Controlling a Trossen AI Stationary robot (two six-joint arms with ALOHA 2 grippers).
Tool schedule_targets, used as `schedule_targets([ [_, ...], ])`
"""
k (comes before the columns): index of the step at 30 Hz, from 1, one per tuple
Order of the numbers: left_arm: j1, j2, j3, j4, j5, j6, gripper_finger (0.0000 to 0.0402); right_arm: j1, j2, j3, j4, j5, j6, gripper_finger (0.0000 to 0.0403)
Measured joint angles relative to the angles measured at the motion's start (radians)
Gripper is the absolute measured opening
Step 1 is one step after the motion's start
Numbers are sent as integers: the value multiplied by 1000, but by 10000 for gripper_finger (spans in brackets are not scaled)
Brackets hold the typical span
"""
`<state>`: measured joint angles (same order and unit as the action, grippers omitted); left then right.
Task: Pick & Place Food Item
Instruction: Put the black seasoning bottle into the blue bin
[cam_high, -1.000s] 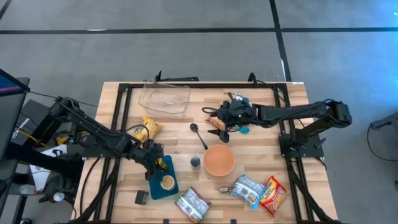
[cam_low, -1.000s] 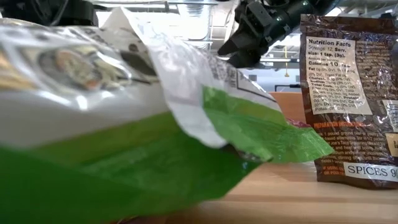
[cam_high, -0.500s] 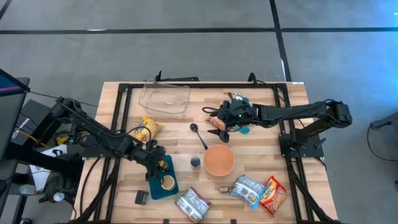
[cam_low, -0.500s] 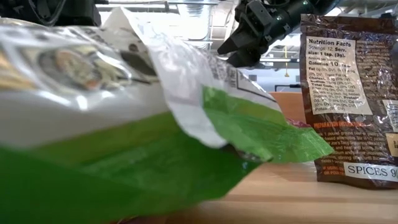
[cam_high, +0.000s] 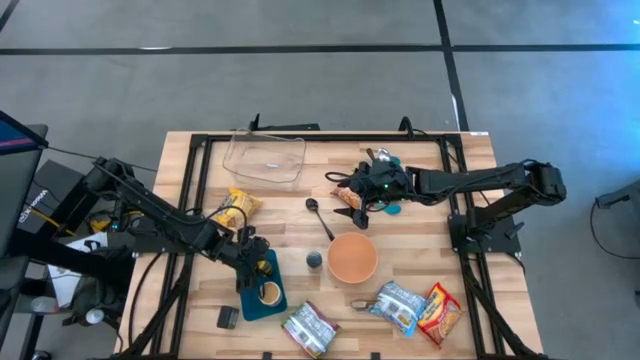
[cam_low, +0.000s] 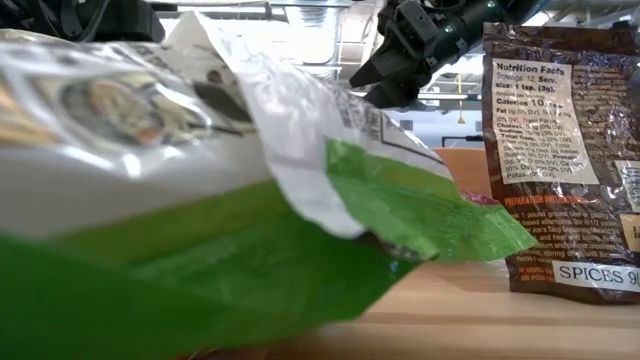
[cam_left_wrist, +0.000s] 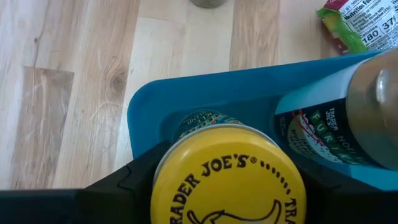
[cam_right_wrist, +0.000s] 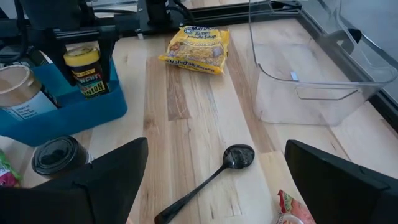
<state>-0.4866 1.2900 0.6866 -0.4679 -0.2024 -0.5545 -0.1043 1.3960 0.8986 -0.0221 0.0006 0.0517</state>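
A wooden table (cam_high: 420, 235) carries a blue tray (cam_left_wrist: 186, 102) near its front left. In the tray stands a yellow-lidded jar (cam_left_wrist: 227, 177), the left gripper (cam_high: 252, 268) clasping it, beside a second jar (cam_left_wrist: 348, 112). The right gripper (cam_high: 358, 192), fingers spread wide, apparently hovers over the far side.

Grey floor (cam_high: 300, 80) crossed by dark lines, pale wooden table (cam_high: 420, 225), bright ceiling lights (cam_low: 320, 40)

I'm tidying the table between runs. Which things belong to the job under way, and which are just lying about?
In use: left gripper around the yellow-lidded jar, blue tray.
Lying about: ramen packet, black spoon, clear bin, orange bowl, spice packet.
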Motion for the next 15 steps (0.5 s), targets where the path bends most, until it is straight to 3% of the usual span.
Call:
schedule_targets([
  [15, 0, 0, -2, -5, 2, -2, 251, 0, 0, 0, 0, 0, 0, 372],
])
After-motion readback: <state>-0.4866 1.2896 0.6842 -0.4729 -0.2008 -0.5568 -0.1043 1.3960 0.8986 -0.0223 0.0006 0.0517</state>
